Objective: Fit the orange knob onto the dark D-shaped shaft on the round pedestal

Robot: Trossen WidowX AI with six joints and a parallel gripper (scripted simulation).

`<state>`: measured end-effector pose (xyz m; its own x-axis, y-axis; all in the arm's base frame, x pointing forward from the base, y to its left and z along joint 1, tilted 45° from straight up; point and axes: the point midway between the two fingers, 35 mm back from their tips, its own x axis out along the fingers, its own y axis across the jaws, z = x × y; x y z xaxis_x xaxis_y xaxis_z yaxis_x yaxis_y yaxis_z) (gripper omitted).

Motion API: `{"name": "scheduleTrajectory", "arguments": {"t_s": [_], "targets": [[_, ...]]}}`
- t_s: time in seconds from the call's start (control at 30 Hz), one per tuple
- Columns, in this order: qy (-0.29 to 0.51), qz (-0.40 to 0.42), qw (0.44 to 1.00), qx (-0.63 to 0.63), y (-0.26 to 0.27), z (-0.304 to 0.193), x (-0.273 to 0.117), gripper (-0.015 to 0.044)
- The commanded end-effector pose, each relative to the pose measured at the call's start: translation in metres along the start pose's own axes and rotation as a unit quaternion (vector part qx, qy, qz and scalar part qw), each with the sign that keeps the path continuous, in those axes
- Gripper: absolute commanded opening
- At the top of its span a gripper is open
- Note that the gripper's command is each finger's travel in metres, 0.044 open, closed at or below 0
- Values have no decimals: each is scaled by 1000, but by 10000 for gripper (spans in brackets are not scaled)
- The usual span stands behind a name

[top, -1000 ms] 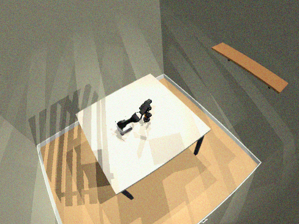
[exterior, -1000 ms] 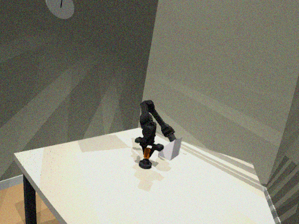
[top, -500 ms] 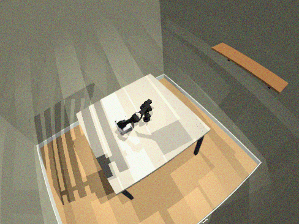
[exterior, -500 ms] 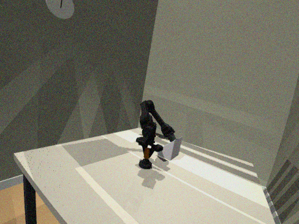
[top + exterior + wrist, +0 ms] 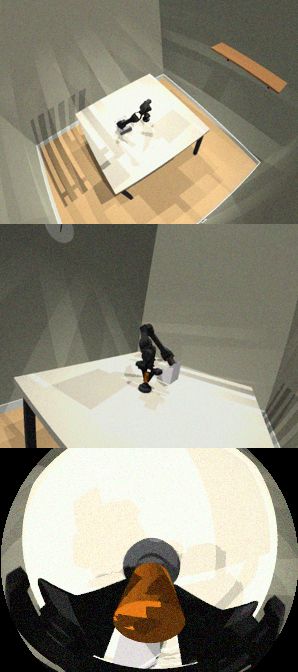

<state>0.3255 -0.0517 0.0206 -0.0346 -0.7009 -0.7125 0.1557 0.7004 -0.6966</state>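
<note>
The orange knob (image 5: 146, 377) (image 5: 149, 615) is upright, its narrower end toward the round dark pedestal (image 5: 145, 388) (image 5: 131, 559). My gripper (image 5: 146, 374) (image 5: 150, 586) is shut on the knob, one finger on each side. The knob is in line over the pedestal's middle, its lower end close above the pedestal's top. The shaft is hidden by the knob, and I cannot tell how far it is inside the hole. In the top view the arm covers the knob and the dark parts run together.
A pale grey block (image 5: 174, 374) stands by the arm's base, to the right of the pedestal in the exterior view. Both stand on the white table (image 5: 159, 153) (image 5: 195, 414). Shadows and light patches cross the table. A wooden shelf (image 5: 250, 67) is on the wall, away from the arm.
</note>
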Motion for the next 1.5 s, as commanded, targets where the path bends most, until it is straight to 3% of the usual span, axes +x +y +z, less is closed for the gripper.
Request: {"name": "scheduleTrajectory", "arguments": {"t_s": [0.0, 1.0, 1.47], "targets": [[-2, 0, 1000, 2, 1, -1, 0, 0], [1, 1, 1000, 10, -1, -1, 19, 0], [1, 1, 1000, 10, -1, -1, 19, 368]]}}
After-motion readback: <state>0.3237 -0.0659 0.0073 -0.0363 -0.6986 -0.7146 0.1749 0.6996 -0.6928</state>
